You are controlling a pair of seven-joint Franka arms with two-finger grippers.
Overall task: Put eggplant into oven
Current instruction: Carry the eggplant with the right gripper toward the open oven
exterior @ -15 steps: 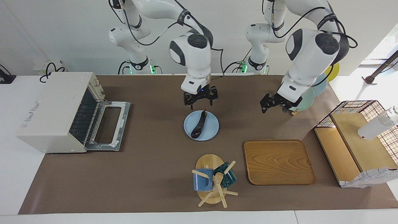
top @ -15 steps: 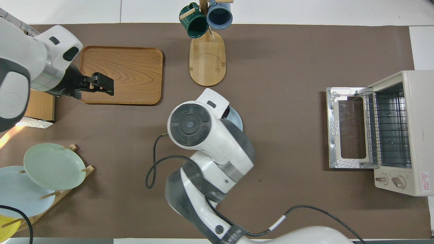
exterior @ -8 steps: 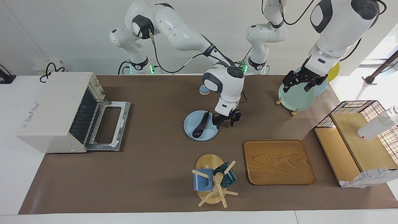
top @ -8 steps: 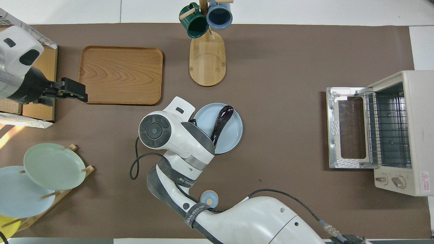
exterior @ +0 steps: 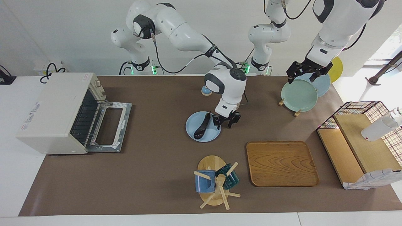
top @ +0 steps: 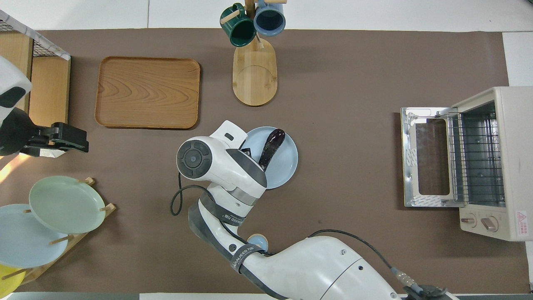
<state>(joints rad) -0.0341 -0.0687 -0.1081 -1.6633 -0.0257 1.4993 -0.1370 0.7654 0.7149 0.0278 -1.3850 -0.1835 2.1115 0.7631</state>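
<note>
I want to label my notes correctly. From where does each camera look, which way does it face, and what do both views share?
Facing view: high across the table, looking at the robots; both arms and bases show, right pincer at the eggplant, left pincer above the plate rack.
Overhead view: above the robots' end, looking steeply down; the right arm and the left pincer show.
Shared: eggplant, blue plate, open oven, tray.

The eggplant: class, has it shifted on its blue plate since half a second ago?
Yes. The eggplant has turned slightly on the blue plate; its blunt end has swung away from the oven.
</note>
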